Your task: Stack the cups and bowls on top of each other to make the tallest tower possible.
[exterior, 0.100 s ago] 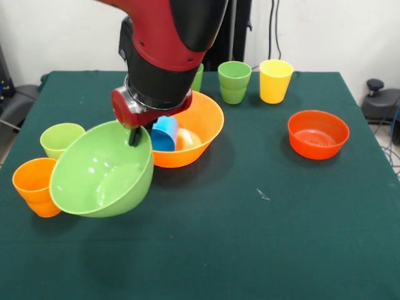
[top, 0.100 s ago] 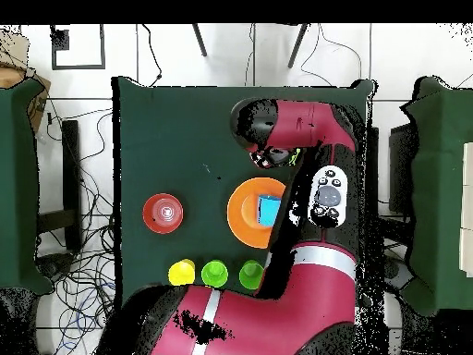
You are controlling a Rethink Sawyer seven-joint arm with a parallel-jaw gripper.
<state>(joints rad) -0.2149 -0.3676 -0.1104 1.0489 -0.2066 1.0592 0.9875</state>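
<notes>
1. No writing, label, brand or number can be read on any cup or bowl.
2. The arm (exterior, 0.100 s ago: 172, 44) shows plain red and black, no legible marking.
3. The green table (exterior, 0.100 s ago: 250, 237) bears no sign or text.

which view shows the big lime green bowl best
The front view: the lime green bowl shows whole, tilted, with the gripper at its rim. In the overhead view the arm hides it; I cannot make it out there.
</notes>
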